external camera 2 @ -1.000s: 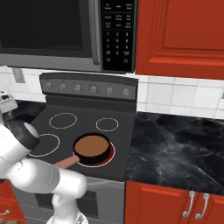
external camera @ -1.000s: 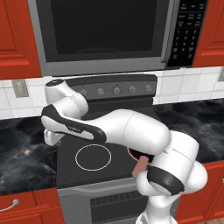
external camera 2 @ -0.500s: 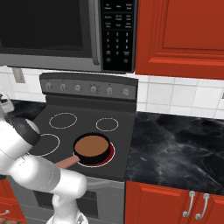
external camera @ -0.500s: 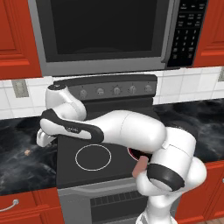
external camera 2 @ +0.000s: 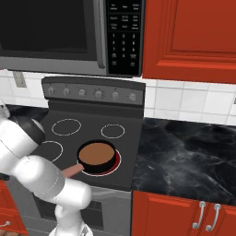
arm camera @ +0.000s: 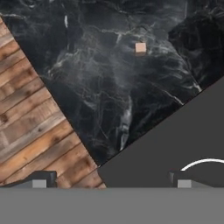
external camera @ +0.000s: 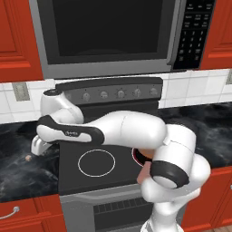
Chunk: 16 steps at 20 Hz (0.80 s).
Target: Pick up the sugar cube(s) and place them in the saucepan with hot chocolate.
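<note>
The sugar cube (arm camera: 140,48), tiny and pale tan, lies on the black marble counter left of the stove; it also shows as a small speck, the sugar cube (external camera: 28,157). My gripper (external camera: 37,148) hangs just right of and above it, over the counter's edge by the stove. In the hand view my gripper (arm camera: 111,183) is open, fingertips wide apart, nothing between them, the cube well ahead of them. The saucepan (external camera 2: 97,155) with brown liquid sits on the glowing front right burner, handle (external camera 2: 73,170) toward the front; my arm hides most of the saucepan (external camera: 141,156) in the left base view.
The stove top (external camera: 97,174) has a white burner ring (external camera: 96,162) at front left. A microwave (external camera: 108,36) hangs above, a knob panel (external camera: 111,94) behind. Wooden floor (arm camera: 30,113) shows beyond the counter's front edge. More black counter (external camera 2: 189,156) lies right of the stove.
My hand has swung further left and lower, from over the stove's left edge to above the counter near the sugar cube. The saucepan has stayed put.
</note>
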Motion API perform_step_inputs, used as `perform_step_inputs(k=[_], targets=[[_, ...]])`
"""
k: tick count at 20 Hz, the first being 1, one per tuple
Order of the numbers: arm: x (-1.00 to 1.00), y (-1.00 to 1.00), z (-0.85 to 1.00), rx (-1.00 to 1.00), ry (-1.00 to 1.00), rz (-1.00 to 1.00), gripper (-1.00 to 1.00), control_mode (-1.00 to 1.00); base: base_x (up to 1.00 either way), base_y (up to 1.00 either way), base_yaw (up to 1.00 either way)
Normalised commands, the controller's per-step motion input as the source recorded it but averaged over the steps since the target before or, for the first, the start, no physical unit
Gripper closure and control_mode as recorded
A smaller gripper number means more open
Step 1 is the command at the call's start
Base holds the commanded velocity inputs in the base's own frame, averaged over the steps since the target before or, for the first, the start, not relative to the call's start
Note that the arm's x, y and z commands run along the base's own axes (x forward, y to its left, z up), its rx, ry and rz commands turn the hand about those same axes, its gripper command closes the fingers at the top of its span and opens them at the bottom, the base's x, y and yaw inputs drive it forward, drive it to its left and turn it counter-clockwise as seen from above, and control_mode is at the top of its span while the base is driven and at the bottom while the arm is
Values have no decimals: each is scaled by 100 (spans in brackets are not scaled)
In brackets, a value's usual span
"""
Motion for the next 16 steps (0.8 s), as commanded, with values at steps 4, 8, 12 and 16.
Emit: perform_step_inputs(k=[4, 8, 12, 16], targets=[[38, 22, 0, -3, 5, 11, -100, -100, 0, 0, 0], [2, 30, -5, 0, 0, 0, -100, -100, 0, 0, 0], [4, 28, -29, 0, -9, 0, -100, -100, 0, 0, 0], [0, 23, -43, 0, -10, 0, -100, -100, 0, 0, 0]])
